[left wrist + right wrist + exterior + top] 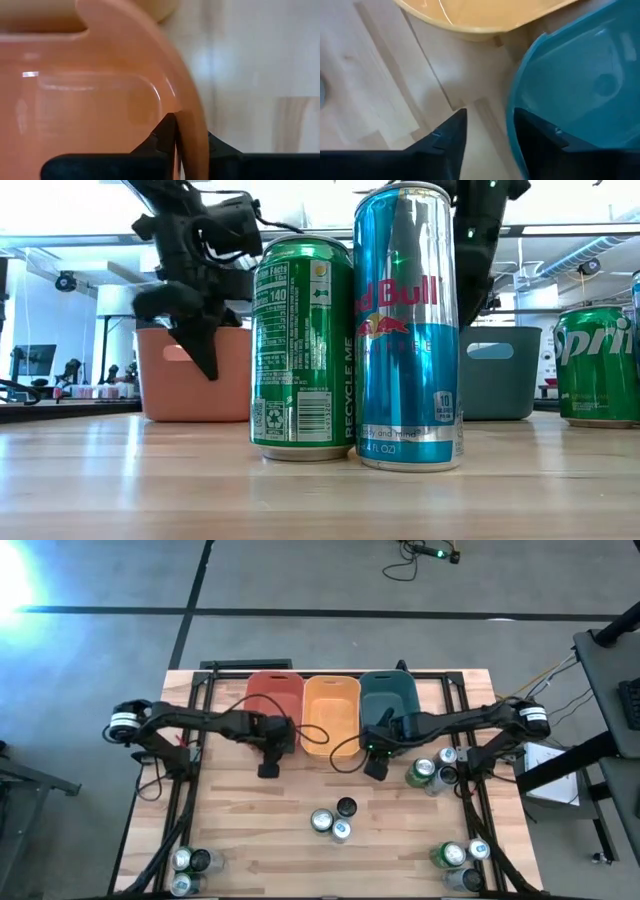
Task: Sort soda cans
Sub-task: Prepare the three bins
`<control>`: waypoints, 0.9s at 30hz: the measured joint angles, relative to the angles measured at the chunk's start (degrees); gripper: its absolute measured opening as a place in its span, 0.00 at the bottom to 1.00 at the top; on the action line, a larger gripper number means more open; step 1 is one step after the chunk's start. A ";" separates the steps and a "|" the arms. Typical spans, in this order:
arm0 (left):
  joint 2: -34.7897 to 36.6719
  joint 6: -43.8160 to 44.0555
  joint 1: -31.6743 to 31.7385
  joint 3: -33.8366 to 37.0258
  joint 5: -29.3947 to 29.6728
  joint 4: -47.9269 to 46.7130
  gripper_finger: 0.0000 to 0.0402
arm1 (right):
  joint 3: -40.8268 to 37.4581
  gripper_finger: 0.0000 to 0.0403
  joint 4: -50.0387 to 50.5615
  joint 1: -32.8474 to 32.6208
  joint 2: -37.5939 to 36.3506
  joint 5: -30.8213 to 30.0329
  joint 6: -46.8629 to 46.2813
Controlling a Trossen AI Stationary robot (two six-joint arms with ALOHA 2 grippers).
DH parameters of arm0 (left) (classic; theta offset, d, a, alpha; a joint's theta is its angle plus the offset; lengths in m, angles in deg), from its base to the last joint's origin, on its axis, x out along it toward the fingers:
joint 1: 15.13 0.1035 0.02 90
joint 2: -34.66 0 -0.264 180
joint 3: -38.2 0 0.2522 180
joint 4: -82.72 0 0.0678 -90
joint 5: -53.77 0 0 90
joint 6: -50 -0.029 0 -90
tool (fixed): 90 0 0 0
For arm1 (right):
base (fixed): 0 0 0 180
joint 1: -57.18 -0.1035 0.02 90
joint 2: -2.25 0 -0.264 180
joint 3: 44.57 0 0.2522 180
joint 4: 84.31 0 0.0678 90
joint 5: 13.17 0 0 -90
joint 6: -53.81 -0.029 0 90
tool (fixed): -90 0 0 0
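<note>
Both claws are at the tubs, not the cans (331, 824) mid-frame: left claw (177, 131) clenched on the red tub (75, 115) rim, right claw (487, 127) released astride the teal tub (580, 85) rim; sorting looks not yet begun, next probably positioning the tubs

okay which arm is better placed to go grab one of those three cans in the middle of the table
Probably the right. The right gripper sits by the teal tub, slightly nearer the three middle cans, with its fingers apart. The left gripper is closed on the red tub's rim.

Bright room, wrist views blurred
</note>
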 joint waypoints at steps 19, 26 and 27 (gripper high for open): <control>2.22 10.47 0.10 0.15 -5.28 -0.09 0.00 | 0.37 0.07 0.65 0.33 0.54 3.91 3.92; 3.06 12.57 -1.65 0.23 -6.30 -0.22 0.00 | 0.37 0.17 0.69 0.39 0.44 5.48 9.87; 3.19 12.74 -1.82 0.23 -6.52 -0.25 0.00 | 0.37 0.18 0.63 0.37 0.40 5.53 10.61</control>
